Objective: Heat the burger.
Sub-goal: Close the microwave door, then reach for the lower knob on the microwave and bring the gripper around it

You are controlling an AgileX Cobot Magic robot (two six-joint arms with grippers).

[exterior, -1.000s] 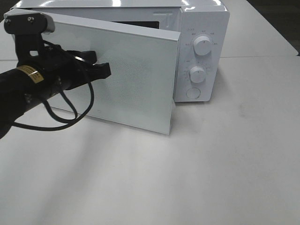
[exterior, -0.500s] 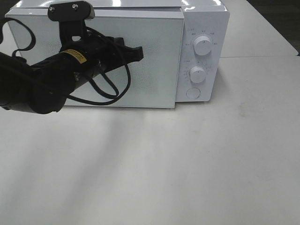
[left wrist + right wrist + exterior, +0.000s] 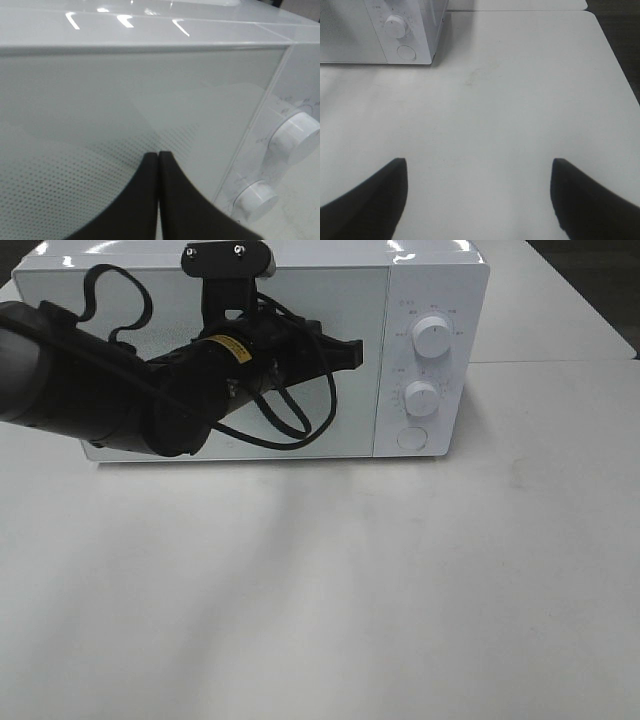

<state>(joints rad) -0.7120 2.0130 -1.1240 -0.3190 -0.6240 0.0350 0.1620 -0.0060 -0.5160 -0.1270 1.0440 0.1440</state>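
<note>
The burger is out of view in every frame. The white microwave stands at the back of the table with its door closed flush. My left gripper is shut and empty, its tips against the door near the door's right edge. In the left wrist view the two black fingers are pressed together right at the dotted door glass. My right gripper is open and empty above bare table, away from the microwave; it does not show in the exterior view.
The microwave's control panel carries an upper knob, a lower knob and a round button. The left arm and its cables cross the front of the door. The white table stretches in front.
The microwave door has swung from half open to fully closed. My left gripper has moved right and back with it, staying against the door.
</note>
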